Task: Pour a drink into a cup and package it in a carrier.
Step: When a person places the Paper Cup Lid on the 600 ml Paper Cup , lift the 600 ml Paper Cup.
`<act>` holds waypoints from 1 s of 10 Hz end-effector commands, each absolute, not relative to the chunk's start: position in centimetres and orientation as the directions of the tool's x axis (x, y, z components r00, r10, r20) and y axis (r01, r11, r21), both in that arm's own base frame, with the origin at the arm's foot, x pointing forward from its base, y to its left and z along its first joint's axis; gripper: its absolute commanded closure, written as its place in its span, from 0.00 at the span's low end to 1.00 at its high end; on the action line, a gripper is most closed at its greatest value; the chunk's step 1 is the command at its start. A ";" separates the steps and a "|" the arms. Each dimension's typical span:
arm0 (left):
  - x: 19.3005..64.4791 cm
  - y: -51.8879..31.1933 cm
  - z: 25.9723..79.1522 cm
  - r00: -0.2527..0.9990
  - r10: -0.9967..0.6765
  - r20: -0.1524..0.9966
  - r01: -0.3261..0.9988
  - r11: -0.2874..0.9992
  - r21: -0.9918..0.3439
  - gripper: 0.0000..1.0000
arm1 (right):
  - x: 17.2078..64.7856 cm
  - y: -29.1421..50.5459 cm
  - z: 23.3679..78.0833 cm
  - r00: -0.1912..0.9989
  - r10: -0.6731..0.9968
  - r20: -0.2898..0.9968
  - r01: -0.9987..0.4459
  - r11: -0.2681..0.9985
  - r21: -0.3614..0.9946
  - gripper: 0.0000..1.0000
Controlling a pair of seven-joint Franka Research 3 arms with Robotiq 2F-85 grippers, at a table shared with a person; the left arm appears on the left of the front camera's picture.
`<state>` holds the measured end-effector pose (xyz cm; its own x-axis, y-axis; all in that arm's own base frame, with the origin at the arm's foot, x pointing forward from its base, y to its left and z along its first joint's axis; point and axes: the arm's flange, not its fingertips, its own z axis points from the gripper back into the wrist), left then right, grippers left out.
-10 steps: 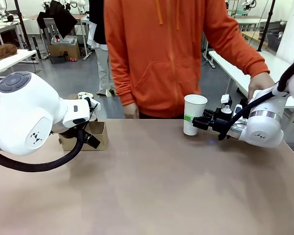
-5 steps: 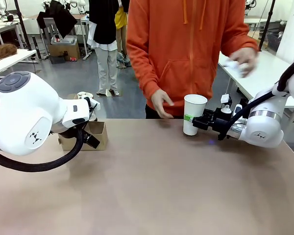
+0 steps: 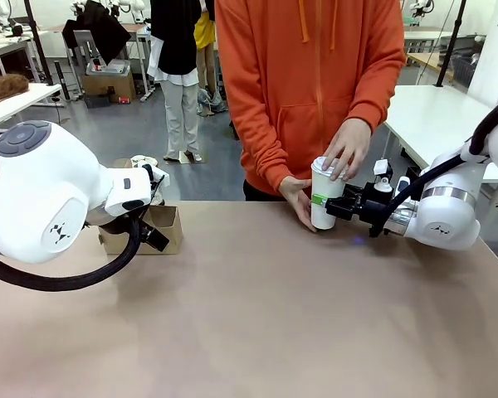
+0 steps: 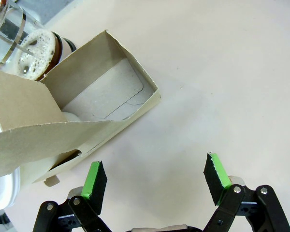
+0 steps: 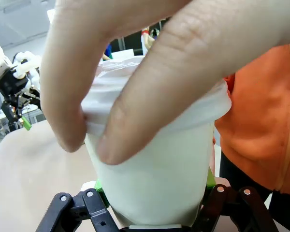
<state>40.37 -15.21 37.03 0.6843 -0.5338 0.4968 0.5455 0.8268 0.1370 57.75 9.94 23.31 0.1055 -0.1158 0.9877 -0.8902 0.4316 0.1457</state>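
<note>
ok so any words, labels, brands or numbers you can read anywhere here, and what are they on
No readable words or numbers in these views.
cup: plain white, no print.
carrier: bare cardboard, no print.
left arm and right arm: a small dark emblem on each white housing, no letters to read.
Background: any signs or labels there are too small to read.

Held the right gripper level, reaching in sideways from the right, fingers clamped, and the left gripper pointing downward, fingers spread wide.
</note>
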 end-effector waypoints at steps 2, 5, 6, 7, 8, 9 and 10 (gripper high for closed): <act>40.3 -15.2 37.1 0.684 -0.533 0.498 0.546 0.827 0.135 0.00 | 57.9 10.2 23.6 0.105 -0.110 0.988 -0.887 0.440 0.143 0.20; 40.3 -15.2 37.1 0.684 -0.533 0.498 0.546 0.827 0.135 0.00 | 57.9 10.2 23.6 0.105 -0.110 0.988 -0.887 0.440 0.143 0.20; 40.3 -15.2 37.1 0.684 -0.533 0.498 0.546 0.827 0.135 0.00 | 57.9 10.2 23.6 0.105 -0.110 0.988 -0.887 0.440 0.143 0.20; 40.3 -15.2 37.1 0.684 -0.533 0.498 0.546 0.827 0.135 0.00 | 57.9 10.2 23.6 0.105 -0.110 0.988 -0.887 0.440 0.143 0.20; 40.3 -15.2 37.1 0.684 -0.533 0.498 0.546 0.827 0.135 0.00 | 57.9 10.2 23.6 0.105 -0.110 0.988 -0.887 0.440 0.143 0.20; 40.3 -15.2 37.1 0.684 -0.533 0.498 0.546 0.827 0.135 0.00 | 57.9 10.2 23.6 0.105 -0.110 0.988 -0.887 0.440 0.143 0.20; 40.3 -15.2 37.1 0.684 -0.533 0.498 0.546 0.827 0.135 0.00 | 57.9 10.2 23.6 0.105 -0.110 0.988 -0.887 0.440 0.143 0.20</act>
